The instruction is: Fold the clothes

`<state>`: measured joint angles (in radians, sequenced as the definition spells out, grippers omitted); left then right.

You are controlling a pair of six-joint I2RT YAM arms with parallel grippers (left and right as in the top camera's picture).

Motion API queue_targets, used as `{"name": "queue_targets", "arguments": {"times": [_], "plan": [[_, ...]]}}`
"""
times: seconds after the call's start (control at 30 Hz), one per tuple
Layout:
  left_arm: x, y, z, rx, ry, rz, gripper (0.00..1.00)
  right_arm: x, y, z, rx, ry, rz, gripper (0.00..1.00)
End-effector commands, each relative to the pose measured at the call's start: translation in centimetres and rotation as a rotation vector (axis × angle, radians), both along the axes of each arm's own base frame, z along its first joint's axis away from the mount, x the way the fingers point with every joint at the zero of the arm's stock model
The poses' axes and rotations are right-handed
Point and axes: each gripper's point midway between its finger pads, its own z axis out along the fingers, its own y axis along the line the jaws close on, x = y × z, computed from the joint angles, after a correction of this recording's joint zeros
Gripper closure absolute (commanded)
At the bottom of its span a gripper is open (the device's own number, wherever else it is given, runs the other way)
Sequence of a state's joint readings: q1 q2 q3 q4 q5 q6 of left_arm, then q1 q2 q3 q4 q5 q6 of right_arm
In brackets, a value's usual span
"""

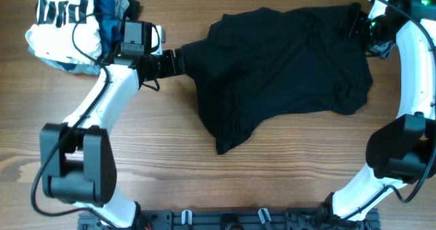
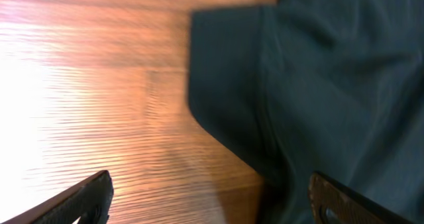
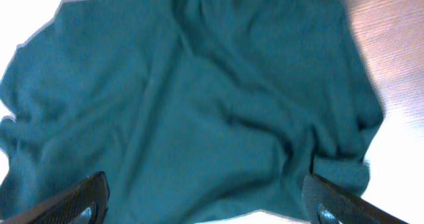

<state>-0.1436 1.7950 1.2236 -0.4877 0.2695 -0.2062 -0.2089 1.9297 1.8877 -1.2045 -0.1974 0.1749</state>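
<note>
The clothes [image 1: 286,63], one plain black garment, lie spread and wrinkled across the middle and right of the wooden table [image 1: 225,189]. My left gripper [image 1: 178,61] is at the garment's left edge. In the left wrist view this gripper [image 2: 209,204] is open; one finger [image 2: 79,201] is over bare wood and the other [image 2: 344,204] over the dark cloth [image 2: 318,85]. My right gripper [image 1: 355,20] hovers at the garment's far right corner. In the right wrist view it [image 3: 205,207] is open above the rumpled fabric [image 3: 199,105], gripping nothing.
A pile of other laundry sits at the far left corner: a white black-striped piece [image 1: 61,19] and a blue piece [image 1: 105,12]. The left arm's base [image 1: 157,219] and the right arm's base [image 1: 395,155] stand near the front edge.
</note>
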Motion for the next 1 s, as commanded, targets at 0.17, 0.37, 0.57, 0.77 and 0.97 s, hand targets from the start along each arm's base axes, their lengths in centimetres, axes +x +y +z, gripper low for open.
{"name": "queue_targets", "arguments": {"times": [0.17, 0.37, 0.57, 0.77, 0.97], "plan": [[-3.7, -6.9, -0.9, -0.122, 0.061, -0.328, 0.11, -3.1, 1.6, 1.2, 0.040, 0.065, 0.065, 0.06], [-8.8, -9.3, 2.4, -0.174, 0.140, -0.428, 0.13, -6.2, 1.1, 2.2, 0.002, 0.140, 0.008, 0.02], [-14.3, -10.6, 4.9, -0.152, 0.221, -0.505, 0.07, -8.9, 1.1, 1.7, -0.003, 0.213, -0.045, 0.00], [-19.0, -13.2, 4.6, -0.112, 0.290, -0.672, 0.00, -10.9, 1.6, -2.0, 0.012, 0.243, -0.049, 0.00], [-20.9, -14.7, 3.1, 0.041, 0.272, -0.763, 0.00, -11.6, 2.9, -4.8, 0.072, 0.239, -0.032, 0.00]]}}
